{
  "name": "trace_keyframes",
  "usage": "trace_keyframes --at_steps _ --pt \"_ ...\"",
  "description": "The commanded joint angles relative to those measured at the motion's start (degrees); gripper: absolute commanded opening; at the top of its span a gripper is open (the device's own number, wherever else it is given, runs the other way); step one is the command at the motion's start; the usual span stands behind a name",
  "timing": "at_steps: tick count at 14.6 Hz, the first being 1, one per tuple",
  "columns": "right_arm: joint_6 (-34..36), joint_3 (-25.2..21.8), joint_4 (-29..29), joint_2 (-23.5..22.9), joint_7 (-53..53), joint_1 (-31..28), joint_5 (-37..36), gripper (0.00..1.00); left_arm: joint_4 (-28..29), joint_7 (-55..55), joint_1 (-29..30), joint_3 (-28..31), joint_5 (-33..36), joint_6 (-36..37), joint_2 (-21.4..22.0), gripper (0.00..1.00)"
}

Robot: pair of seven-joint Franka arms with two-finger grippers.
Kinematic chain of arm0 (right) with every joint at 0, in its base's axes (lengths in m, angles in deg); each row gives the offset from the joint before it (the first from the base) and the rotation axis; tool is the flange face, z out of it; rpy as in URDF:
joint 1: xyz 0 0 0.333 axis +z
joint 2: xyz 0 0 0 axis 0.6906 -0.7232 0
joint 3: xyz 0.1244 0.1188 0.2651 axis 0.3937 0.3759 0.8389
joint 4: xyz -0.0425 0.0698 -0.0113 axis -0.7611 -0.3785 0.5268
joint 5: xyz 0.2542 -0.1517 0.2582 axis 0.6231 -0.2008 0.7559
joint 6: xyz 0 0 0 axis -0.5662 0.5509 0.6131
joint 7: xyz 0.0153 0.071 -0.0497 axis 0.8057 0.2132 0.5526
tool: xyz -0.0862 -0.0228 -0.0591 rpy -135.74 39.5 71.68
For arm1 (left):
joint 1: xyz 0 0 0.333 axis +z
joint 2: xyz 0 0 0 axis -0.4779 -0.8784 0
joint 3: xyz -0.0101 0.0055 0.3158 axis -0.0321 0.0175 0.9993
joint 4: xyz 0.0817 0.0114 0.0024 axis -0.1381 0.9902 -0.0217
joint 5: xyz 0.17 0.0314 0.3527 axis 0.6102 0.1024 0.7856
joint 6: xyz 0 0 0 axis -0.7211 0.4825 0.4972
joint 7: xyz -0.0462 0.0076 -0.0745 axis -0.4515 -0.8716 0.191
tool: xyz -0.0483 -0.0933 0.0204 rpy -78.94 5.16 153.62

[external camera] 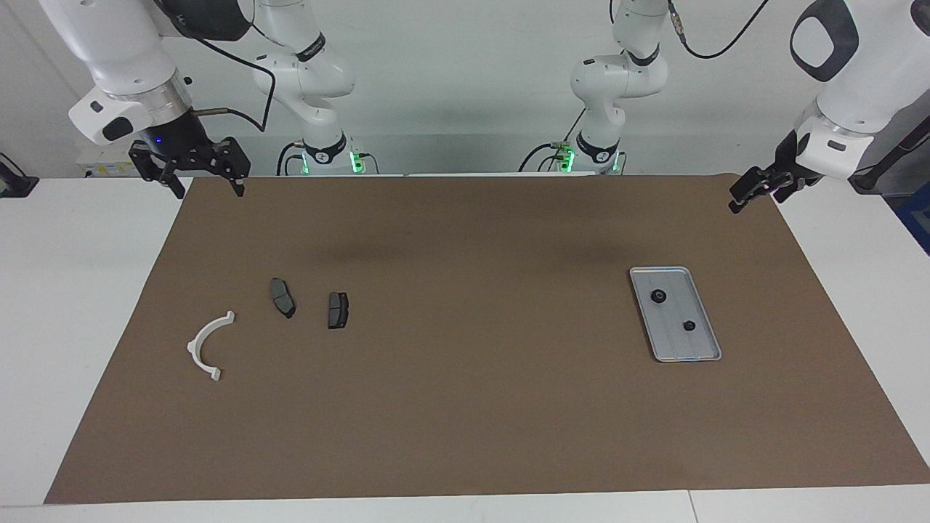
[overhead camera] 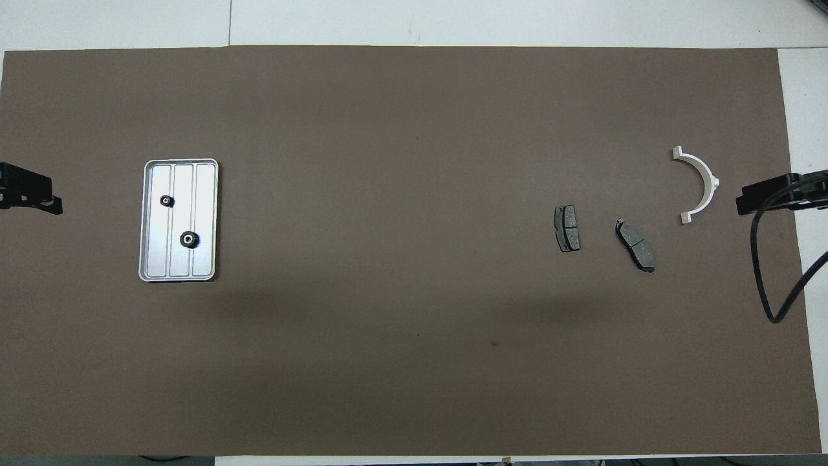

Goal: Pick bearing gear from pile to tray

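Right gripper (external camera: 207, 185): raised over the edge of the brown mat (external camera: 465, 407) at the right arm's end of the counter (external camera: 73, 290). Jaws released, fingertips well apart, holding nothing.
White curved bracket (external camera: 207, 346): flat on the mat at the right arm's end, the pile piece lying farthest from the robots.
First brake pad (external camera: 282, 297): dark grey, flat on the mat, beside the bracket and nearer to the robots than it.
Second brake pad (external camera: 338, 309): dark grey, flat on the mat, just beside the first and apart from it, toward the middle of the mat.
Mat centre: bare brown surface under faint shadows.
Tray (external camera: 696, 352): silver-grey, ridged lengthwise, flat on the mat toward the left arm's end, well apart from the pile.
Larger gear (external camera: 658, 296): black, round, lying in the tray at the end nearer to the robots.
Smaller gear (external camera: 689, 325): black, round, lying in the tray near its middle, apart from the larger one.
Left gripper (external camera: 752, 192): raised over the mat's edge at the left arm's end, clear of the tray. Jaws released, holding nothing.
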Motion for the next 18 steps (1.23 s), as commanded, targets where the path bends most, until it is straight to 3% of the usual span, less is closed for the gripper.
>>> trace_keyframes --at_steps 1,18 --pt "0.5 0.6 0.3 0.2 -0.6 -0.9 0.1 1.00 1.7 0.7 0.1 -1.3 -0.5 -1.3 1.6 1.00" --pt "0.5 0.6 0.3 0.2 -0.6 -1.0 0.1 1.00 1.1 1.4 -2.0 -1.6 0.0 -2.0 1.0 1.00"
